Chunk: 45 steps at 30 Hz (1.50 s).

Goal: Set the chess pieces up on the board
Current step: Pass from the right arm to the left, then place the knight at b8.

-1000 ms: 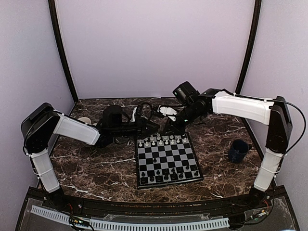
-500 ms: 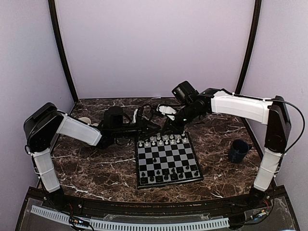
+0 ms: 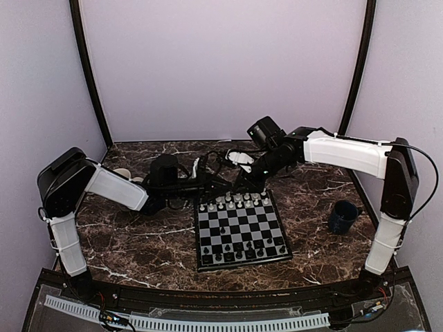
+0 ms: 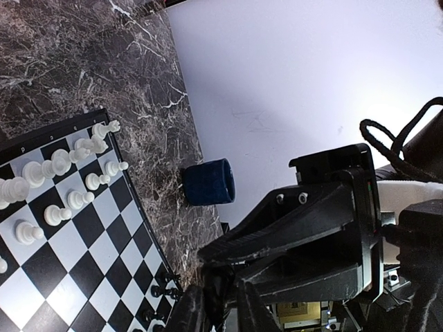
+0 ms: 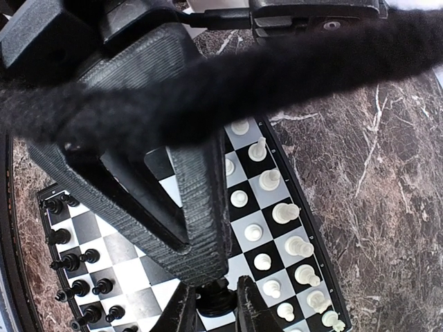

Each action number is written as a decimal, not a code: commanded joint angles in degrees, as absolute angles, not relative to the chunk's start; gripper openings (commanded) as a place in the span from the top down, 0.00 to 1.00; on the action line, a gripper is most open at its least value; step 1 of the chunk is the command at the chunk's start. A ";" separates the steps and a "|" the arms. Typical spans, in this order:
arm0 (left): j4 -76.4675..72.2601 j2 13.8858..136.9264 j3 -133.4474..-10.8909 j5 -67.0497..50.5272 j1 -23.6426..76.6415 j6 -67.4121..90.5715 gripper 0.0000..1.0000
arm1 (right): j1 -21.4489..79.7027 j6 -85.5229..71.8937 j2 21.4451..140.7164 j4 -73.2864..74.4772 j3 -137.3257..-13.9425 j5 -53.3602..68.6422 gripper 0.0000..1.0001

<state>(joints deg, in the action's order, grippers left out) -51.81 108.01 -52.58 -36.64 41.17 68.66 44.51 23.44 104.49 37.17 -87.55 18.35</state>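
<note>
Board (image 3: 228, 228) at table (image 3: 138, 238) centre, black pieces (image 3: 239, 254) on its near rows, white pieces (image 3: 239, 202) on its far 2 rows, and over that far edge the right gripper (image 5: 214, 310) clamped on 1 black piece (image 5: 216, 296), left gripper (image 4: 218, 315) beside it, grip impossible to tell.

Left arm (image 3: 114, 188), right arm (image 3: 346, 153), white shells over black joints, ridged black jaws, looping black cables (image 5: 277, 76), small screws (image 4: 280, 198)
</note>
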 commanded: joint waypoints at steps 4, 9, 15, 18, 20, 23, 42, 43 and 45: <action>-55.19 108.44 -54.36 -38.17 42.10 69.49 0.88 | 44.60 23.03 104.30 34.71 -87.73 18.19 0.80; -56.58 109.22 -54.78 -38.31 42.12 70.05 0.96 | 44.55 22.95 103.21 34.43 -86.74 17.66 0.74; -48.89 108.53 -57.75 -38.84 42.10 64.73 0.98 | 42.28 23.34 98.61 37.02 -82.86 18.19 0.57; -39.15 107.35 -60.74 -38.74 42.10 56.14 0.98 | 37.68 23.60 93.86 38.84 -79.60 22.18 0.53; -31.51 106.66 -63.36 -38.43 42.17 49.98 0.98 | 33.98 24.39 90.74 39.98 -77.33 25.57 0.52; -17.36 106.09 -69.18 -37.49 43.03 38.18 0.98 | 28.09 24.97 86.10 39.13 -72.31 28.52 0.49; 43.70 117.71 -110.93 -12.15 62.49 -15.09 0.98 | 15.29 21.69 85.19 28.18 -59.74 25.89 0.48; 44.48 118.57 -111.90 -11.52 63.31 -15.81 0.98 | 15.29 21.78 85.05 28.01 -59.62 26.14 0.48; 46.28 120.65 -114.87 -10.14 65.28 -17.28 0.98 | 15.29 21.90 84.99 27.85 -59.47 26.81 0.48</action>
